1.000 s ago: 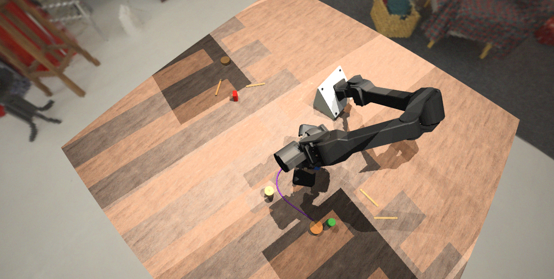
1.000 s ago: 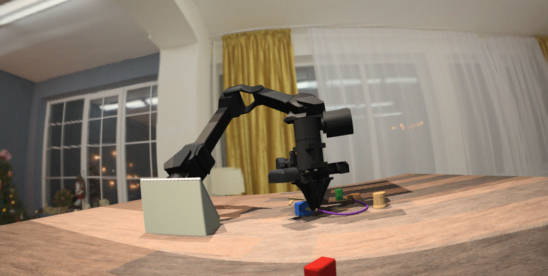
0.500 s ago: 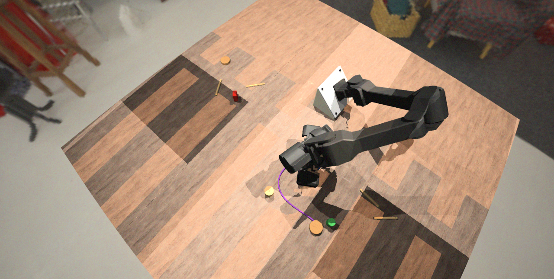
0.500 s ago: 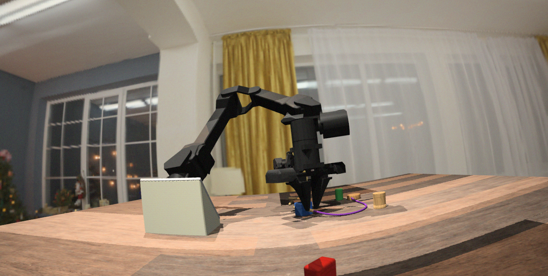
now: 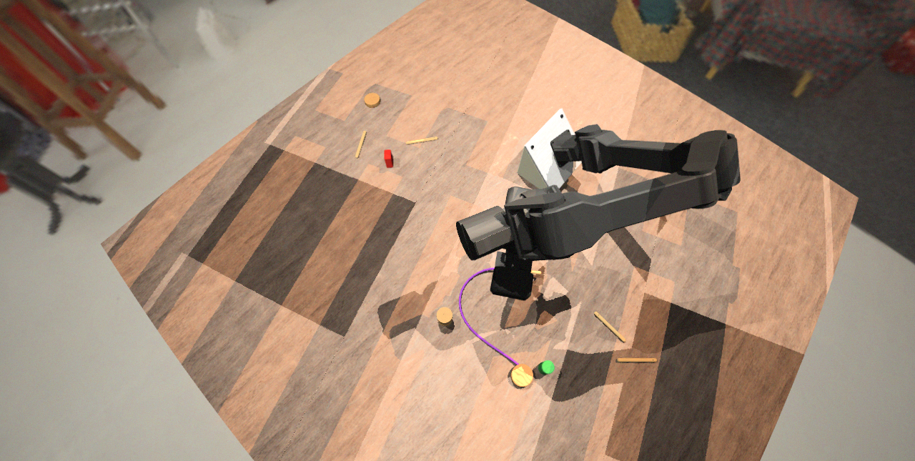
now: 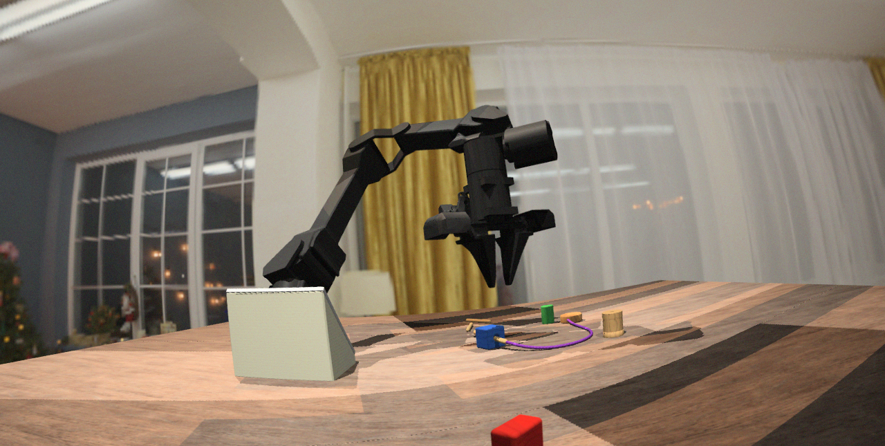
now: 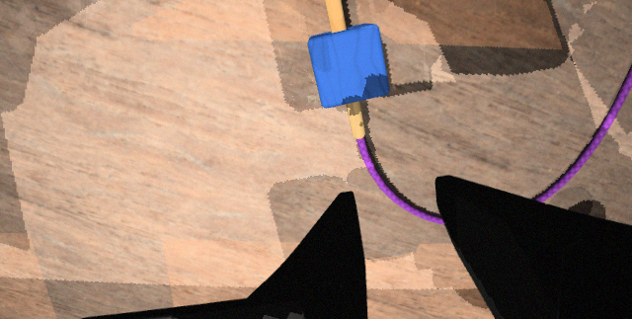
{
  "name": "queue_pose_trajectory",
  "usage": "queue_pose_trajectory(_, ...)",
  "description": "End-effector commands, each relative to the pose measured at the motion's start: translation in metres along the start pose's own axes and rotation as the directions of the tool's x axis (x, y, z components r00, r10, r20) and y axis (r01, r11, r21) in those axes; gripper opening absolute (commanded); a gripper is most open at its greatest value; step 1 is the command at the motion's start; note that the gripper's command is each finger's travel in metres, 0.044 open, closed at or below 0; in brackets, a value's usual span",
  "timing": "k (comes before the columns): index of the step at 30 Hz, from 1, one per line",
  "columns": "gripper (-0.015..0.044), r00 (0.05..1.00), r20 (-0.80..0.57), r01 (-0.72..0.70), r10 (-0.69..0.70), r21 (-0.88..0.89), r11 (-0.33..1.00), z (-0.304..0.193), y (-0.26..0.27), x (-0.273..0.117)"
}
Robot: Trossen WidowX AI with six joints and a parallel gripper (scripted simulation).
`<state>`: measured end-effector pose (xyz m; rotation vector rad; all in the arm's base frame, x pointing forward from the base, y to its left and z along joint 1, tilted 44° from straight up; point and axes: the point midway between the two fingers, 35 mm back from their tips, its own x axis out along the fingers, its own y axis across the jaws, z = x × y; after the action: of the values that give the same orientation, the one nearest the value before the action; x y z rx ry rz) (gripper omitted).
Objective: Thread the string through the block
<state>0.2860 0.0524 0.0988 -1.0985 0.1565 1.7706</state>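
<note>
The blue block (image 6: 489, 337) (image 7: 349, 64) sits on the table. The stick (image 7: 334, 5) (image 5: 536, 272) runs through its hole: a longer part sticks out on the side away from the string, a short end (image 7: 356, 123) on the string side. The purple string (image 5: 470, 324) (image 6: 550, 347) (image 7: 380, 181) curves from that short end to the round button (image 5: 522, 375) (image 6: 571, 317). My gripper (image 6: 501, 285) (image 7: 395, 198) is partly open and empty, raised well above the table. In the wrist view its fingertips show on the block's string side. In the top view the arm hides the block.
A green cylinder (image 5: 547, 367) (image 6: 547, 314) stands beside the button. A wooden cylinder (image 5: 444, 315) (image 6: 612, 323) stands outside the string's curve. Two loose sticks (image 5: 610, 326) (image 5: 636, 360) lie to the right. A red block (image 5: 388, 159) (image 6: 518, 431), two more sticks and a wooden disc (image 5: 372, 99) lie farther off.
</note>
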Motion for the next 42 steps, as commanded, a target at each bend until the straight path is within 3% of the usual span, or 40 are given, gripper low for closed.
queue_pose_trajectory(1, 0.012, 1.0, -0.001, 0.002, -0.002, 0.19, 0.982, 0.003, 0.0, 0.0)
queue_pose_trajectory(7, 0.012, 1.0, 0.004, -0.002, -0.001, 0.692, 0.722, 0.015, 0.0, -0.001)
queue_pose_trajectory(12, 0.012, 1.0, 0.008, -0.008, 0.0, 0.946, 0.324, 0.024, 0.001, -0.001)
queue_pose_trajectory(16, 0.012, 1.0, 0.011, -0.011, 0.001, 0.999, -0.052, 0.031, 0.001, -0.002)
queue_pose_trajectory(20, 0.012, 1.0, 0.015, -0.013, 0.002, 0.918, -0.396, 0.038, 0.002, -0.002)
queue_pose_trajectory(29, 0.012, 1.0, 0.02, -0.008, 0.004, 0.573, -0.82, 0.049, 0.003, -0.002)
queue_pose_trajectory(38, 0.012, 1.0, 0.024, 0.004, 0.006, 0.076, -0.997, 0.058, 0.005, -0.002)
queue_pose_trajectory(42, 0.012, 1.0, 0.025, 0.005, 0.006, 0.043, -0.999, 0.059, 0.005, -0.002)
